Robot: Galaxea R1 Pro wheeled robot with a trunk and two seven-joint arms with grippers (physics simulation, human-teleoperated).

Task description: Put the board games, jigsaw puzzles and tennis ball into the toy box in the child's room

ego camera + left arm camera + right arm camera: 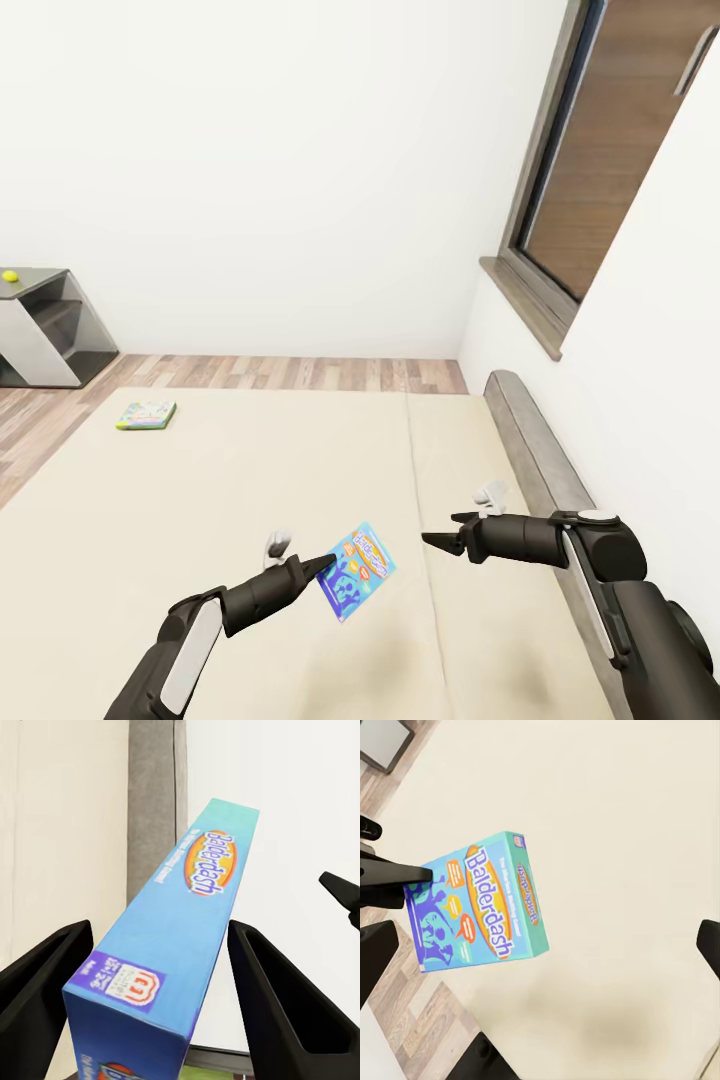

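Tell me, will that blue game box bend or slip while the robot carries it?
Probably not bend: the Balderdash box keeps straight edges, so it looks stiff. It might swing or slip, since the left gripper seems to pinch just one end, above the bed.

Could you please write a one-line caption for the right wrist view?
Left gripper holds the blue Balderdash board game lifted above the beige bed.

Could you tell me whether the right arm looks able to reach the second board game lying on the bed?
Probably not from here: that board game lies far across the bed, on the left arm's side, while the right gripper hangs empty near the headboard.
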